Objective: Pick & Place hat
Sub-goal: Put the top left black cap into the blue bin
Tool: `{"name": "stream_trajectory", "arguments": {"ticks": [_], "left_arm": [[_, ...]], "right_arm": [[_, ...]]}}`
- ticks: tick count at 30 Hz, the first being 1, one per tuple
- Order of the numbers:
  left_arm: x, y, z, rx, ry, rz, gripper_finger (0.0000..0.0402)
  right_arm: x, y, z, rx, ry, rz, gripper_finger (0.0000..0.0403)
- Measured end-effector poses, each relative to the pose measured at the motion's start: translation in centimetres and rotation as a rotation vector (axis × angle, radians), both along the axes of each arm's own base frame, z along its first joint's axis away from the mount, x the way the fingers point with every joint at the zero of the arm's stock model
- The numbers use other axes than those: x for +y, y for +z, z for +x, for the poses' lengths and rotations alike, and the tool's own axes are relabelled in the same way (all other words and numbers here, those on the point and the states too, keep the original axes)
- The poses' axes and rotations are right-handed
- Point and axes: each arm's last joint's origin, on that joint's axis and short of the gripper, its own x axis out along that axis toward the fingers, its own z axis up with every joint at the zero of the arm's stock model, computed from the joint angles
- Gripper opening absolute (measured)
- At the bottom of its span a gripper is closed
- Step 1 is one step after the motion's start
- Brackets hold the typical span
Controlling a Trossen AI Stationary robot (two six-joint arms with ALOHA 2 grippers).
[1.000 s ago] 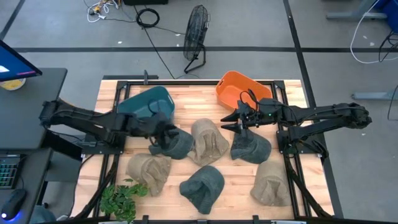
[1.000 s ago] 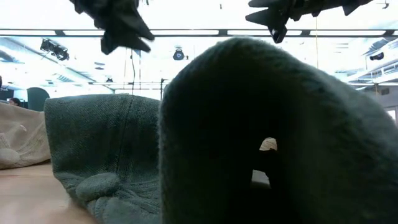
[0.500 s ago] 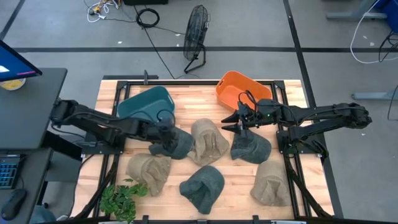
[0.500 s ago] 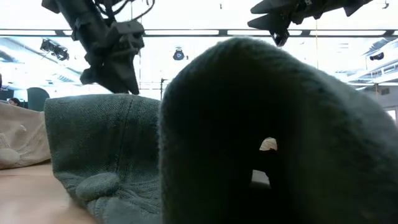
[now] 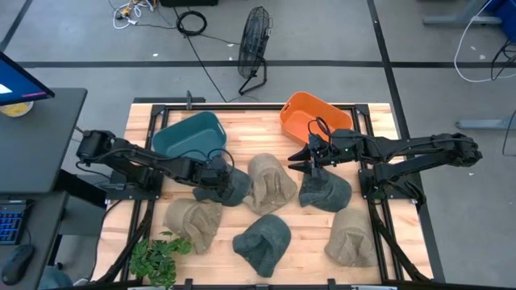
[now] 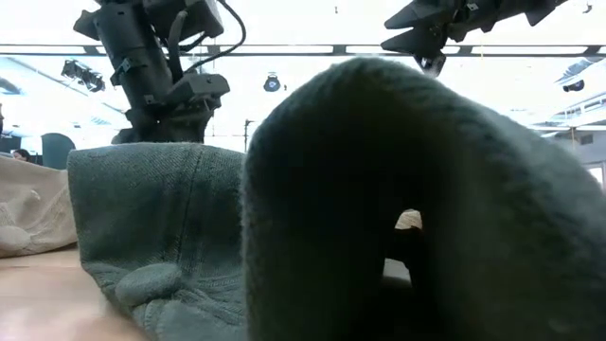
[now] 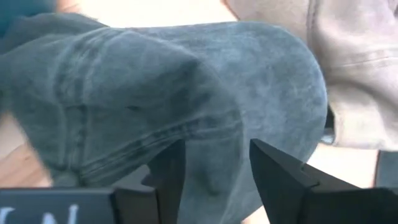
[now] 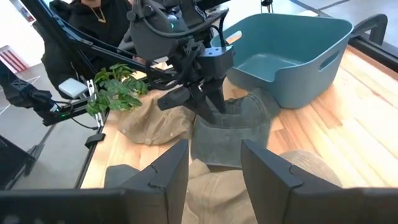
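Observation:
A dark grey-green cap (image 5: 232,190) lies crown-up on the wooden table, just right of the teal bin (image 5: 189,135). It also shows in the left wrist view (image 7: 155,81) and in the low view (image 6: 151,208). My left gripper (image 5: 216,176) is down on it, open, its fingers either side of a ridge of cloth. My right gripper (image 5: 307,159) hovers open above a second dark cap (image 5: 326,193), below the orange bin (image 5: 314,117), touching nothing. My left gripper (image 7: 214,155) comes down on the cap's crown (image 7: 211,124) from above, pointing down. Its open fingers (image 7: 273,174) stand on the cloth with a raised fold of the crown between them. The cap lies flat on the table.
Beige hats lie at the middle (image 5: 270,181), near left (image 5: 193,221) and near right (image 5: 352,235). Another dark hat (image 5: 264,240) sits at the near edge and fills the low view (image 6: 426,208). A green plant (image 5: 157,256) is at the near left corner.
My left gripper has come down and a little toward the table's near edge, from above the cap onto its crown. The cap has not moved.

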Motion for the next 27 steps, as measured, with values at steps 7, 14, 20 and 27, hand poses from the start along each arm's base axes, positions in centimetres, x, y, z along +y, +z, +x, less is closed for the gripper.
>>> {"name": "stream_trajectory", "arguments": {"ticks": [7,14,20,27], "left_arm": [[0.1,-0.6,0.2,0.018,-0.01,-0.007,0.0188],[0.0,-1.3,0.4,0.05,-0.016,-0.037,0.0065],[-0.2,1.2,1.5,-0.019,-0.028,-0.057,0.001],[-0.2,8.2,3.0,-0.024,-0.062,0.023,0.0006]], "right_arm": [[0.0,0.0,0.0,0.001,0.0,0.0,0.0151],[0.0,0.0,0.0,-0.001,0.0,0.0,0.0151],[0.0,0.0,0.0,0.0,0.0,0.0,0.0151],[0.0,0.0,0.0,0.001,0.0,0.0,0.0151]]}}
